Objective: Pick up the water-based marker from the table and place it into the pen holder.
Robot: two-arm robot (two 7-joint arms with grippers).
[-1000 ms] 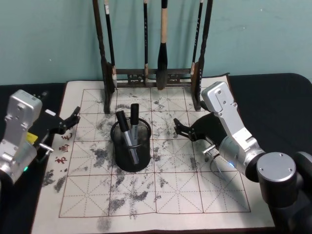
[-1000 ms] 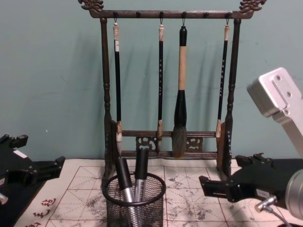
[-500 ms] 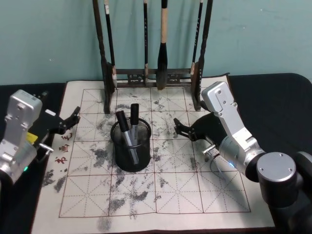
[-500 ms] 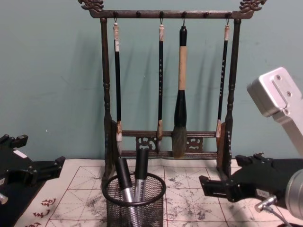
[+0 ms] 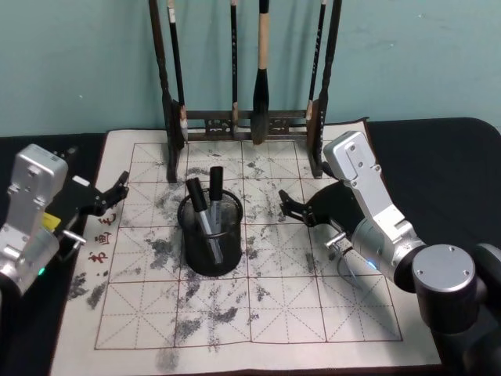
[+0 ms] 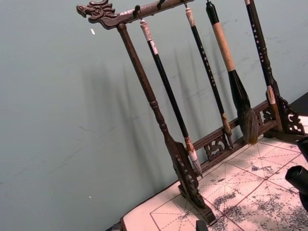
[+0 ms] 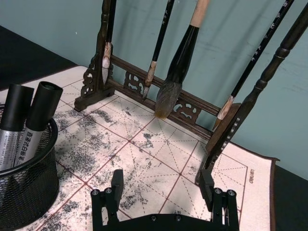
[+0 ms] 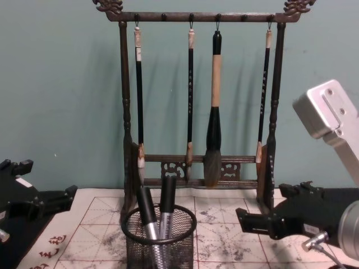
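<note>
Two markers (image 5: 207,215) are stood in the pen holder (image 5: 211,239) mid-mat, between the empty, spread right gripper (image 5: 286,207) and left gripper (image 5: 117,188).

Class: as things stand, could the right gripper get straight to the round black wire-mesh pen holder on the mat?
Probably yes: the open right gripper faces the black mesh pen holder across bare cream mat.

- The dark flat table (image 5: 438,149) is carrying a cream calligraphy mat (image 5: 274,305) with red grid lines and grey ink stains, covering most of it.
- A tall dark wooden brush rack (image 5: 244,121) is standing at the mat's far edge.
- A round black wire-mesh pen holder (image 5: 210,235) is sitting near the mat's middle.
</note>
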